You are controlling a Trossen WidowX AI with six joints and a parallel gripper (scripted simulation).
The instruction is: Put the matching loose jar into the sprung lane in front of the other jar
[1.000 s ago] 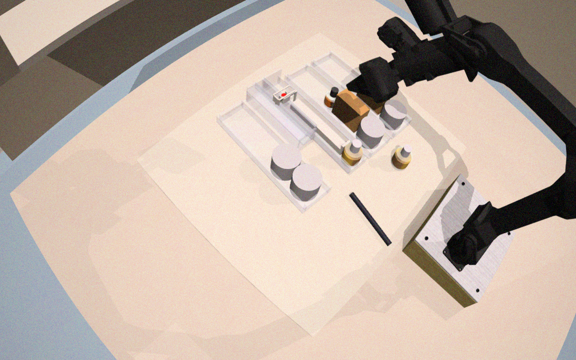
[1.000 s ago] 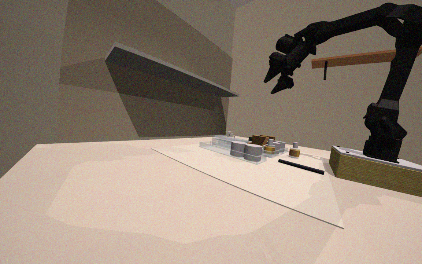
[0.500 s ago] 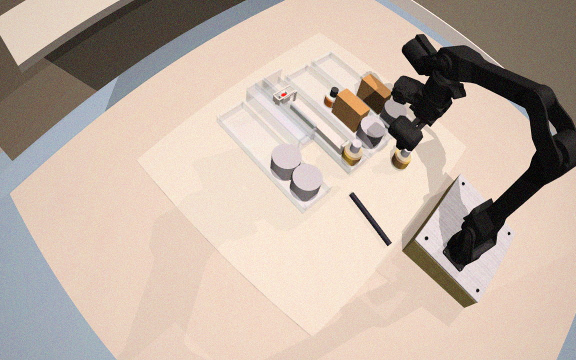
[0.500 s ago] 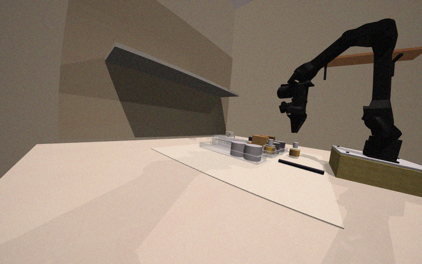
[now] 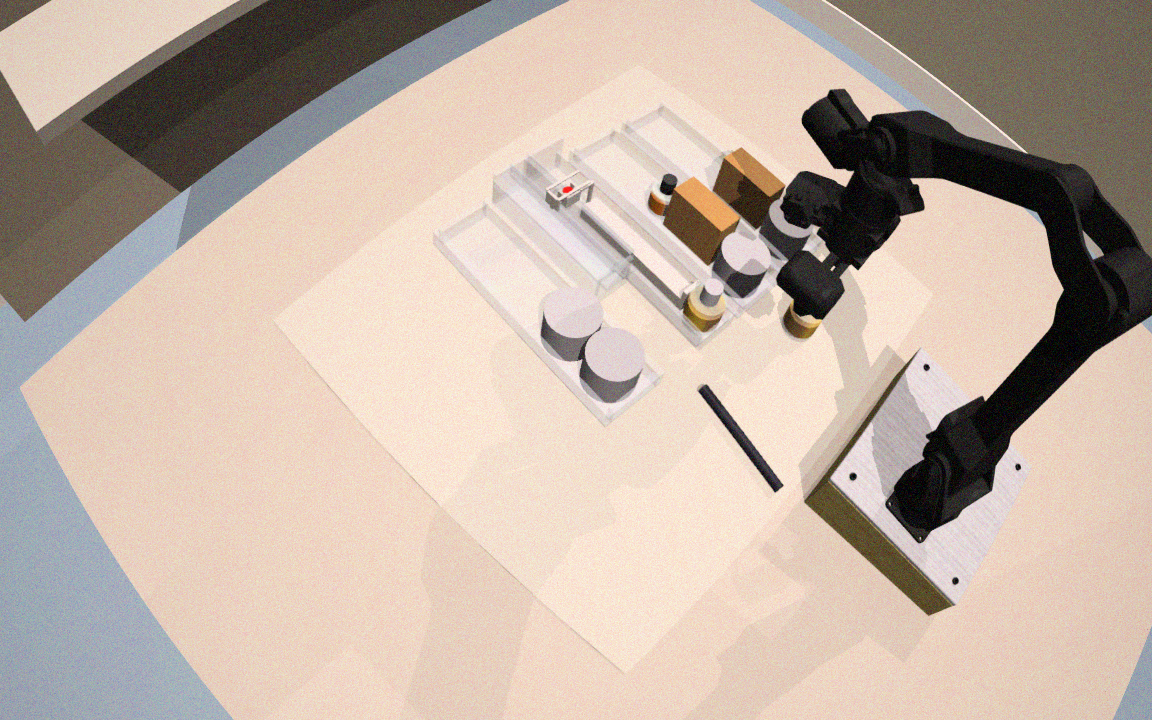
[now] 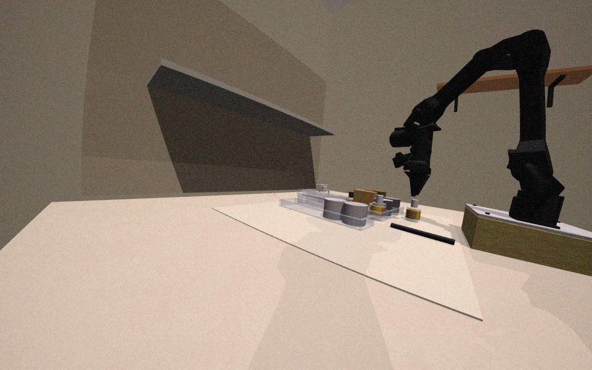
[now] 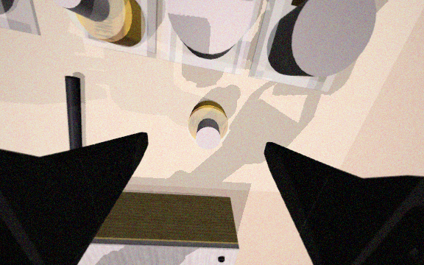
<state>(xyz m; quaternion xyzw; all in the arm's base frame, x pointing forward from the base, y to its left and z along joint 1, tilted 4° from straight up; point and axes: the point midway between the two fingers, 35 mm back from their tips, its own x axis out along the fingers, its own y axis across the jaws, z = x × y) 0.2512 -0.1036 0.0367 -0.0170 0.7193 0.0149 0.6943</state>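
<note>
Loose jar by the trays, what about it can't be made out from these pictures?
- Loose jar: its cap is covered by the open hand in the top view.
- Its label: too small in the exterior view, unseen from above in the wrist view.
- Gap between hand and cap: not judgeable.

arm arched high from its base, wrist bent steeply down; gripper [image 7: 206,145] points downward, fingers spread wide apart with nothing between them.

The lane trays [image 5: 508,268] look like clear glossy plastic. The cans [image 5: 569,320] are matt grey, the boxes [image 5: 699,217] cardboard-brown. The arm's base block [image 5: 898,438] has a brushed-metal top and wood-grain sides. The counter [image 6: 128,276] is smooth, matt beige.
</note>
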